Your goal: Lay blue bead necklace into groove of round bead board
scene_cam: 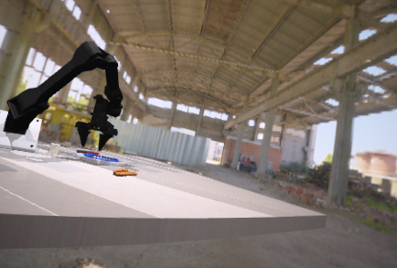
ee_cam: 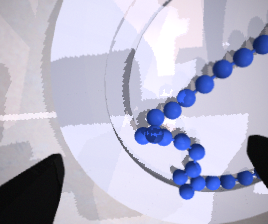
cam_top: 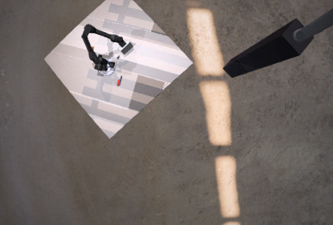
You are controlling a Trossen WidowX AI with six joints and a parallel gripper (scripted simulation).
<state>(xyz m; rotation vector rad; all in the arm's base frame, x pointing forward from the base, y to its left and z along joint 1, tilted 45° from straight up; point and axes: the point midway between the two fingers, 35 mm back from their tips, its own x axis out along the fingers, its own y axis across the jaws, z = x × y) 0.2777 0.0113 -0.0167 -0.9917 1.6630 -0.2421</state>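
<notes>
The round bead board (ee_cam: 77, 150) (cam_top: 109, 74) is pale and see-through, with a curved groove line. The blue bead necklace (ee_cam: 204, 84) (scene_cam: 108, 158) lies on it. One run slants from the upper right of the wrist view across the inside of the ring to a bunch at the groove's left side. From there the beads bend down to a small cluster near the lower groove line, and a run follows that line right until a finger hides it. My gripper (ee_cam: 156, 153) (scene_cam: 92, 146) is open and empty above the board, its fingers on either side of these clusters.
An orange object (scene_cam: 124, 172) (cam_top: 93, 47) lies on the table (scene_cam: 192, 203) beside the board. A red and dark object (cam_top: 119, 82) lies on the board's other side. A small pale block (scene_cam: 55, 148) stands nearer the arm's base (cam_top: 126, 47).
</notes>
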